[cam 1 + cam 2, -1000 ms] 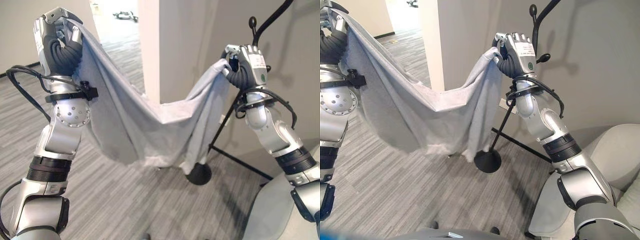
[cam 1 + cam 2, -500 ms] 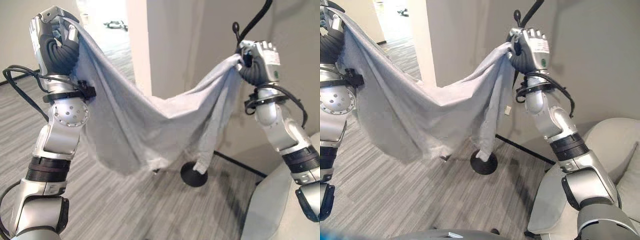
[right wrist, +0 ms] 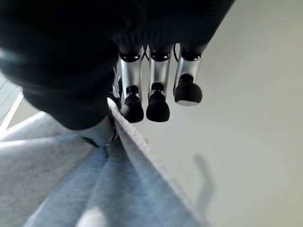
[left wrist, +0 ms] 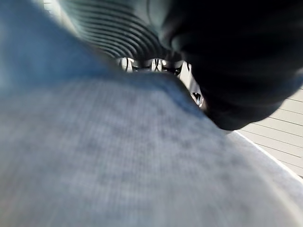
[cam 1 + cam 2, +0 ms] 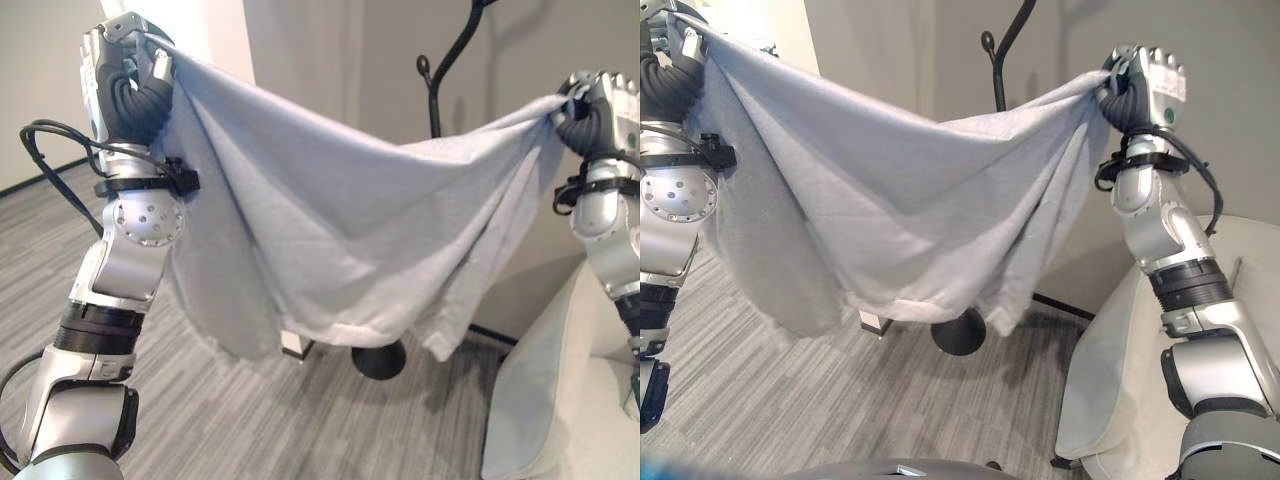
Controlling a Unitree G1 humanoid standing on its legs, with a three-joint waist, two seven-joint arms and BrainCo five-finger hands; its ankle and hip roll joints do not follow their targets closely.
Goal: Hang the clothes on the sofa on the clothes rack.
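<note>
The grey garment is now stretched wider between the left hand and right hand, each clamped on a corner; the clothes rack stands just behind, so draping seems near.

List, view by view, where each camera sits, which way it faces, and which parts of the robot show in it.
Left eye view: on the head, looking down and forward at the pale grey cloth garment stretched between the left hand and right hand, both arms showing, the black metal clothes rack behind.
Right eye view: beside it, the same scene, plus the light grey sofa.
Left wrist view: along the left hand; ribbed cover above the garment.
Right wrist view: along the right hand; fingers above the pinched garment.
All four views share the garment.
</note>
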